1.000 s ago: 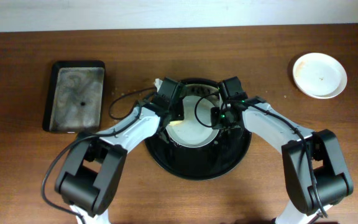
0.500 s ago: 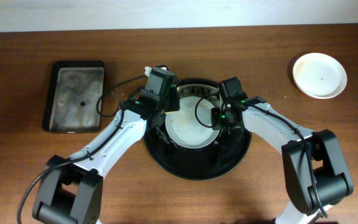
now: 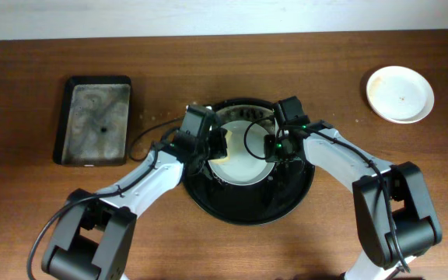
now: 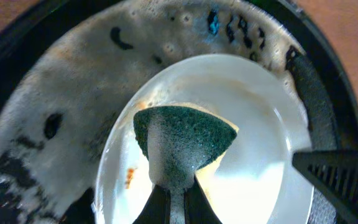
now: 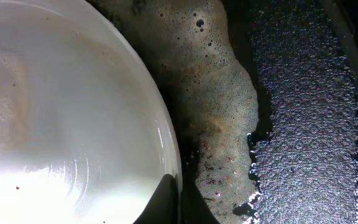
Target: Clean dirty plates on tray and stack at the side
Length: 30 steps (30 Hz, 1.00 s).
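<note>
**Sponge [image 4: 182, 140] coming back down onto plate [image 4: 247, 118], scrub ongoing**

With my left gripper [image 4: 176, 194] I'm clamping the green sponge and pressing it on the white plate, which is sitting in the sudsy round tray [image 4: 61, 124]. My right gripper [image 5: 165, 198] is pinching the plate's rim, steadying it as far as I can judge. Orange specks [image 4: 129, 177] are showing beside the sponge, so this plate isn't clean yet. A second plate [image 3: 399, 93] is lying well apart at the table's right, likely the stack's start. Stacking this one is pending.
</note>
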Tool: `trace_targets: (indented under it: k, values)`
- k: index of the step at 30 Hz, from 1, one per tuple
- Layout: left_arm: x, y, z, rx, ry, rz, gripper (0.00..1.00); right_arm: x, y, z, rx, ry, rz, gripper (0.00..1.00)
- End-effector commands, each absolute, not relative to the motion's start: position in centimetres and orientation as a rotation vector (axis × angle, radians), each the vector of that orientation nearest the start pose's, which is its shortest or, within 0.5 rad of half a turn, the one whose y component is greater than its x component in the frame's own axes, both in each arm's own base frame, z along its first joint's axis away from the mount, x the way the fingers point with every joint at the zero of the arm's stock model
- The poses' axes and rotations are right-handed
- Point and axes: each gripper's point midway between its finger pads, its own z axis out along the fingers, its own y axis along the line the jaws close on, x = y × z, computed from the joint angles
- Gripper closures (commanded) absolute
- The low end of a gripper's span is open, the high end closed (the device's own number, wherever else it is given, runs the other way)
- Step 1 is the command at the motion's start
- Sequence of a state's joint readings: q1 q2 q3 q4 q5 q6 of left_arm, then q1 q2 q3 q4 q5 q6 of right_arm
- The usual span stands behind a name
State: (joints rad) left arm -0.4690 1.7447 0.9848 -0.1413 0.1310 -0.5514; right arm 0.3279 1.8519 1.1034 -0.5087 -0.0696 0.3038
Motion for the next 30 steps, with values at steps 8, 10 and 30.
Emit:
trace_targets:
  k: [8, 10, 30]
  values:
    - [38.5, -22.4, 1.6, -0.085, 2.546, -0.631, 0.99, 36.1, 13.0, 0.2, -0.052, 2.881, 0.181, 0.96]
    - [38.8, -22.1, 1.1, -0.095, 2.543, -0.604, 0.99, 36.1, 13.0, 0.2, -0.053, 2.882, 0.181, 0.96]
    - [43.8, -17.7, 4.0, -0.125, 2.281, -0.223, 0.99, 35.6, 12.6, 0.0, -0.092, 2.903, 0.149, 0.96]
